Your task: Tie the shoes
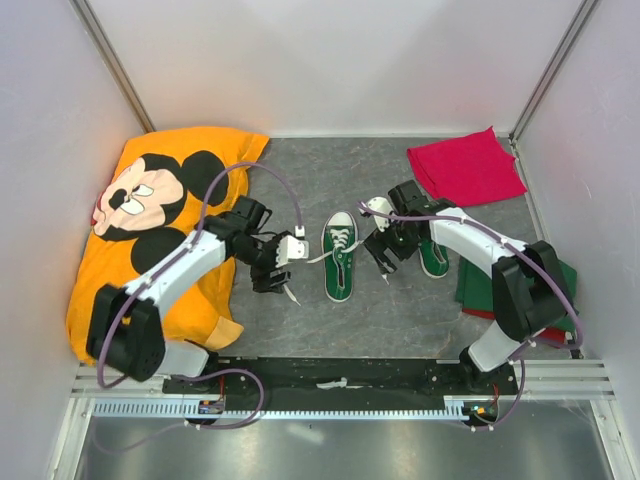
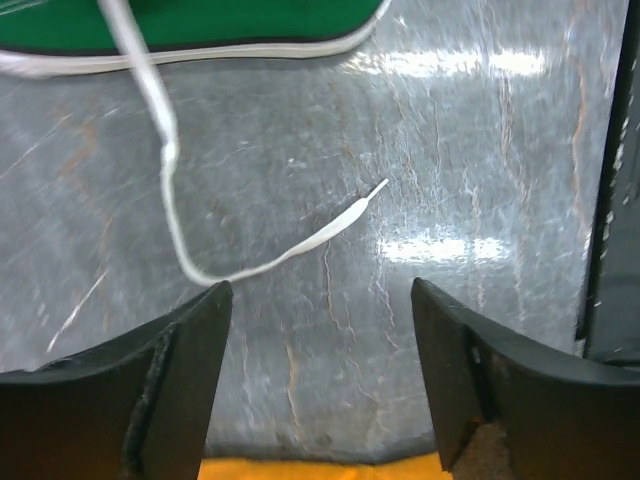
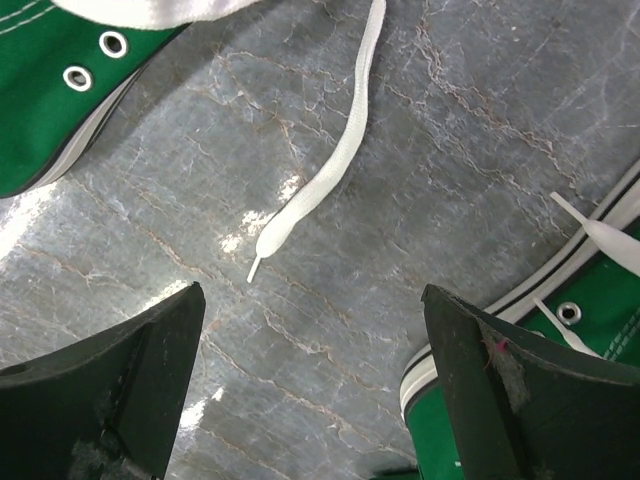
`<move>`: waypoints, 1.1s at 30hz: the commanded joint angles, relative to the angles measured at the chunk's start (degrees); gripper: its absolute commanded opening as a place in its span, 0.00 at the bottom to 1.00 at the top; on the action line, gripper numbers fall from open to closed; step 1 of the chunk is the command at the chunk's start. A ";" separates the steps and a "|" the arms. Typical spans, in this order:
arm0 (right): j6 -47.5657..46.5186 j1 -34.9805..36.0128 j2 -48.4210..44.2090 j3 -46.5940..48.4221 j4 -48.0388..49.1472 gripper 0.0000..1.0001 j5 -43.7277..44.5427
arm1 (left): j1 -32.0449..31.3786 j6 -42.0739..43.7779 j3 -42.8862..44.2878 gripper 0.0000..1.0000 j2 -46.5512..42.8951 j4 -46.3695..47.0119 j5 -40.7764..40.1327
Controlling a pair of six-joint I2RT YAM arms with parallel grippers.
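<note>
Left claw (image 2: 320, 290) and right claw (image 3: 312, 292) gape wide, empty, above loose white laces (image 2: 165, 190) beside small green canvas sneakers (image 1: 339, 262).

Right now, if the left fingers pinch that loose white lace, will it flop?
Probably floppy: the lace lies in a slack curve on the table. Likely light, being thin and flat. It runs to the shoe, so pulling might drag that.

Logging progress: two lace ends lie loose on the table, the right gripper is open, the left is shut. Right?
No. The left gripper is open too, as the left wrist view shows. The right gripper is open, and two lace ends lie loose on the table.
</note>
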 commanded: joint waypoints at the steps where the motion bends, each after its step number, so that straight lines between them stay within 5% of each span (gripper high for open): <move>1: 1.18 0.12 2.30 2.52 0.51 0.98 -0.84 | -1.34 14.88 3.20 0.75 7.17 -0.90 2.06; 12: 5.75 0.12 5.55 3.05 2.97 0.91 -3.04 | -3.54 29.91 4.52 0.58 18.86 -0.81 -3.82; 28: 11.73 1.88 7.58 -3.80 10.70 0.58 3.81 | -5.21 32.38 -0.75 0.27 21.78 5.69 -5.94; 33: 13.57 2.58 6.53 -7.67 12.63 0.53 5.04 | -5.21 25.80 0.65 0.14 17.57 5.78 -2.26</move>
